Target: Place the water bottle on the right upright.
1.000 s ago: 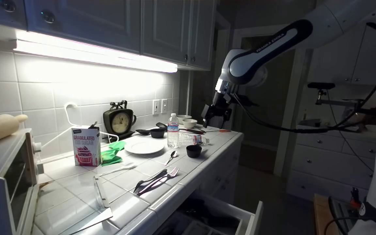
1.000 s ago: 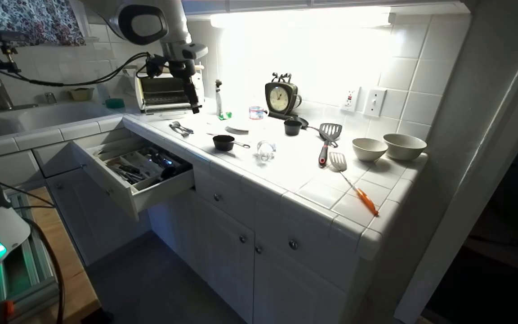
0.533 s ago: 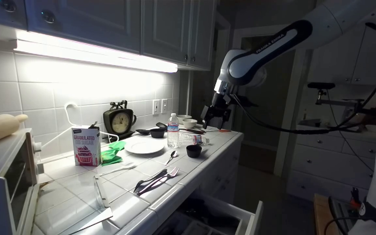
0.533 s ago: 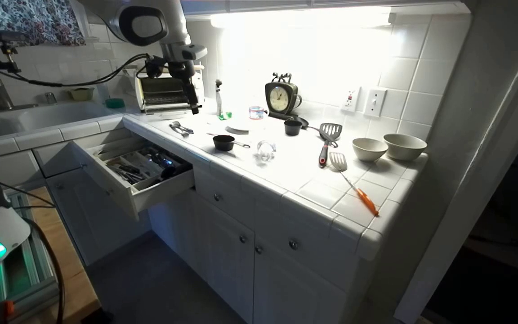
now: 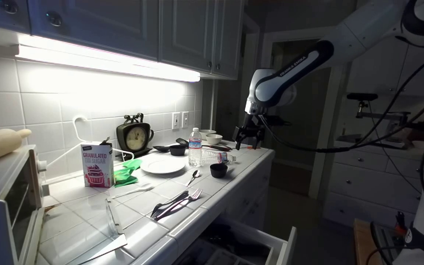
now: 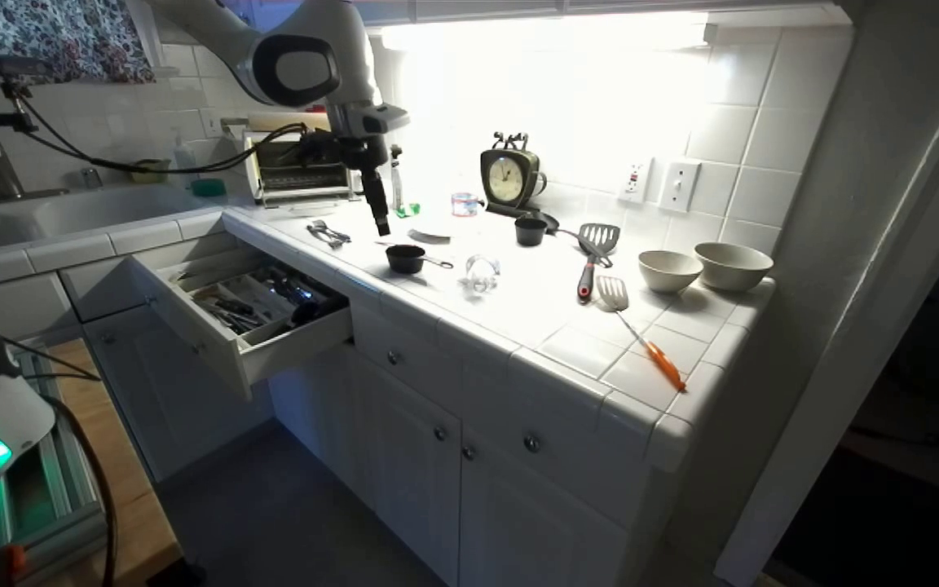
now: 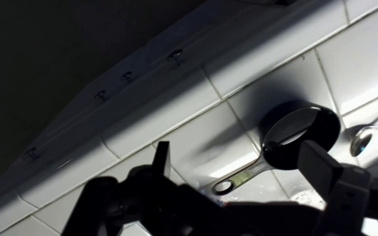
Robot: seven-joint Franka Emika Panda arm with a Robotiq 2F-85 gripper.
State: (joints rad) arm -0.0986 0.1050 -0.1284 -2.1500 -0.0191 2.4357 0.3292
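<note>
Toward the front edge of the worktop (image 5: 188, 221), the water bottle (image 5: 218, 157) lies on its side, its long axis seeming to run with the jaws' spread.

Its base end is just beside an upright bottle (image 5: 195, 147), whether touching cannot be told; its neck slants toward the front edge and the corner by the orange-handled spatula (image 6: 663, 362). A black measuring cup (image 5: 218, 170) sits near it, closer to that edge. Higher up hangs the gripper (image 5: 246, 147), jaws wide apart and holding nothing, seemingly over the front edge, so the bottle lies below it and further in, toward the back wall (image 5: 41, 119); the wrist view hides most of it. The coming move probably calls for a turn, so that the jaws close across the bottle, not along it.
</note>
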